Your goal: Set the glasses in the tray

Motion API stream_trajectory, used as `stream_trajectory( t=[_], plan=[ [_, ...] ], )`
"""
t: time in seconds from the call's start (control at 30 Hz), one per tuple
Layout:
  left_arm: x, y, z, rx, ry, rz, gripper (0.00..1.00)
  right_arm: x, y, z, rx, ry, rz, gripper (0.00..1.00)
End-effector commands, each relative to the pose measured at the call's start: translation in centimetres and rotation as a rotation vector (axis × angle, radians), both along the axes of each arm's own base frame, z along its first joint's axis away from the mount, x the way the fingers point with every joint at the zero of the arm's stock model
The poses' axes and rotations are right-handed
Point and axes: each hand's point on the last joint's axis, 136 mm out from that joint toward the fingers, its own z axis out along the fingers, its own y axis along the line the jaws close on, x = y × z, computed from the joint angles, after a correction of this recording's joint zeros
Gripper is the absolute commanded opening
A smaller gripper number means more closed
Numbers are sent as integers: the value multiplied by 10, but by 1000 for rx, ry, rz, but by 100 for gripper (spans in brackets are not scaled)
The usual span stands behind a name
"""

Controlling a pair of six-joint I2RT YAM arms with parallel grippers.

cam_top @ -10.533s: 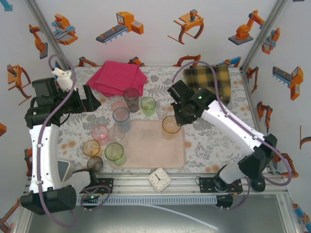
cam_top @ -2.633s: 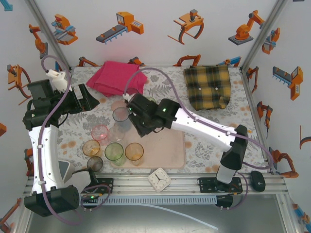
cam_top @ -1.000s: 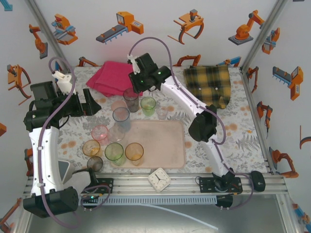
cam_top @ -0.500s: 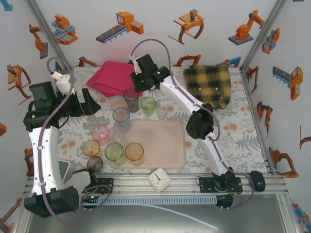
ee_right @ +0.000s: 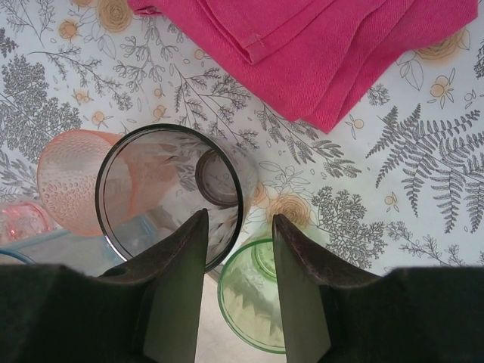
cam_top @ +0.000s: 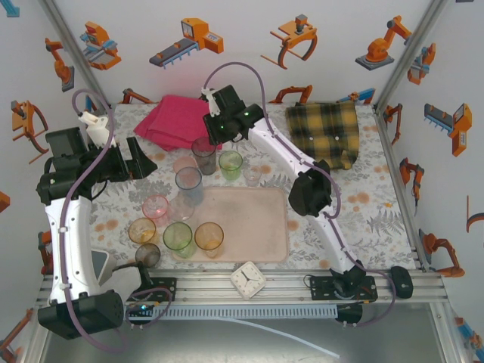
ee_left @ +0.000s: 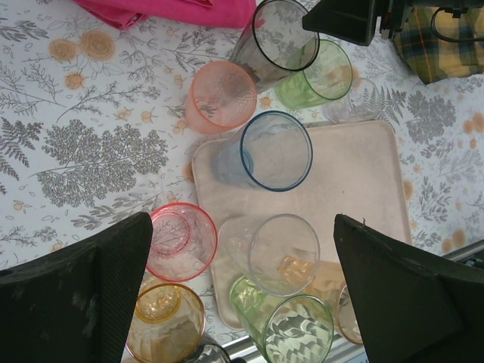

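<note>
Tray [cam_top: 253, 227] at table's [cam_top: 340, 219] near edge, right half bare. Top view: amber glass [cam_top: 209, 237] inside its near-left corner, other glasses [cam_top: 155, 206] crowd its left and far edges. Right wrist view: right gripper [ee_right: 240, 249] spread, fingers [ee_right: 178, 280] straddling smoky glass [ee_right: 151, 197] rim, not pinching. Left gripper [ee_left: 240, 227] wide apart, empty, left of the cluster.

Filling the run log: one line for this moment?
phase: pre-grasp | right hand: open, astride smoky grey glass rim | left hand: open, empty | tray: amber glass inside
</note>
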Motion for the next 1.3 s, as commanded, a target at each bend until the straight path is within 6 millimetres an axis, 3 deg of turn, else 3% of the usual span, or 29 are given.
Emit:
stream_trajectory(
  t=[0.0,0.5,1.27],
  plan=[
    [0,-1,0,-23,-4,-4,97,7,5,0,28,-5,-6,38],
    [0,-2,3,-37,-8,-4,97,16,-7,-16,-20,2,-36,33],
    [1,-1,2,-41,-7,-1,97,22,-7,-12,5,3,-41,15]
  ],
)
